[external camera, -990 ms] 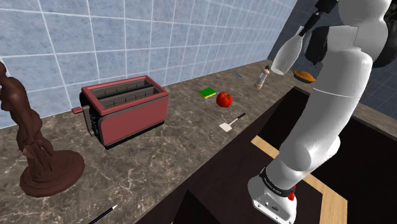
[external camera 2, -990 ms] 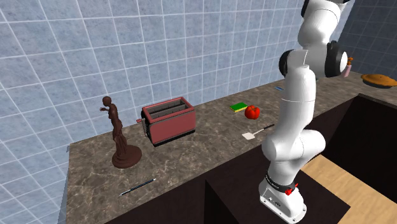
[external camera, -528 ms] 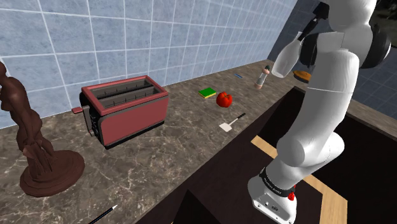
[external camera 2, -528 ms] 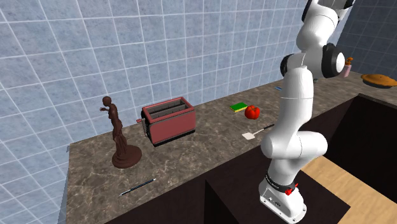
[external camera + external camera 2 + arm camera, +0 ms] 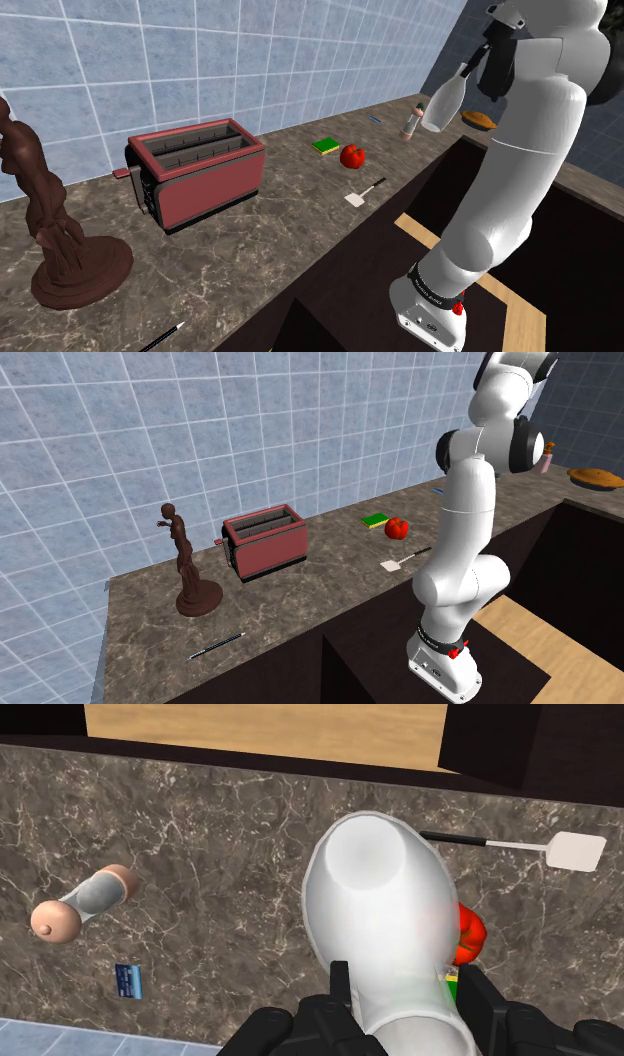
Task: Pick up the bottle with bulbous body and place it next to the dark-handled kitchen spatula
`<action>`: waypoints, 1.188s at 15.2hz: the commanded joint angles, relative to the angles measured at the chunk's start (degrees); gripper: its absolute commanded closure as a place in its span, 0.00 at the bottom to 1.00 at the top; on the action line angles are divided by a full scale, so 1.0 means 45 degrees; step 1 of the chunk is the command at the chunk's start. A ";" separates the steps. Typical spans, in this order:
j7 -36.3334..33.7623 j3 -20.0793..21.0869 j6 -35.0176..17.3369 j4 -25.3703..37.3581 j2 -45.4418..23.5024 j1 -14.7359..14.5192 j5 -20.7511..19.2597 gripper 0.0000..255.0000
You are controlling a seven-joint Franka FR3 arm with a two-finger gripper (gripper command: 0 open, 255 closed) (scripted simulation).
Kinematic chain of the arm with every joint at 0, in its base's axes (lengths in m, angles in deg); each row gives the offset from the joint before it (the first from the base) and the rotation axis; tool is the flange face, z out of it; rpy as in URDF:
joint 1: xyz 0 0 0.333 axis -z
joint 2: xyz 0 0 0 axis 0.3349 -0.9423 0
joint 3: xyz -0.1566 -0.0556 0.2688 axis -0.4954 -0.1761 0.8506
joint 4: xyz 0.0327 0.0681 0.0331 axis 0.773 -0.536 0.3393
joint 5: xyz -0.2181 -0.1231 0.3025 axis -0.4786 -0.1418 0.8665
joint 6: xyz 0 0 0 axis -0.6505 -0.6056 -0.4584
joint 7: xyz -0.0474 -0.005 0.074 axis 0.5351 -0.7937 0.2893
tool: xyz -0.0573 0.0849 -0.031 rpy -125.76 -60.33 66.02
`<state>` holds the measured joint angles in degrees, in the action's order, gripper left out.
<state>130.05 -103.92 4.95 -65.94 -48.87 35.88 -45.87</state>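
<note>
A white bottle with a bulbous body (image 5: 443, 104) hangs in the air, base down, above the counter's far end. My black gripper (image 5: 472, 66) is shut on its narrow neck. Seen from the wrist, the bottle (image 5: 385, 919) sits clasped between the two fingers (image 5: 340, 980) of my gripper (image 5: 405, 996). The spatula (image 5: 366, 191) has a dark handle and a white blade. It lies flat near the counter's front edge, well below the bottle and towards the shoulder view's left; the spatula (image 5: 520, 844) lies beyond the bottle's base, and the same spatula (image 5: 405, 559) is in the second exterior view.
A red fruit (image 5: 352, 156) and a green sponge (image 5: 325, 146) lie just behind the spatula. A small brown-capped bottle (image 5: 410, 122) and a pie (image 5: 479, 119) stand at the far end. A red toaster (image 5: 195, 170), a brown statuette (image 5: 55, 225) and a pen (image 5: 160, 338) lie further along.
The arm has swung, and the held bottle has dropped slightly and turned more upright. The grip has not changed.
</note>
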 commanded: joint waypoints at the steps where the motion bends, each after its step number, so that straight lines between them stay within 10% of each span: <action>1: -0.0042 -0.0084 -0.0459 -0.0595 0.0237 -0.0400 -0.0253 1.00; 18: -0.0379 -0.0417 -0.4125 -0.5076 0.1927 -0.2571 -0.1855 1.00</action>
<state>128.26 -105.86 -12.82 -88.09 -40.10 24.39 -54.33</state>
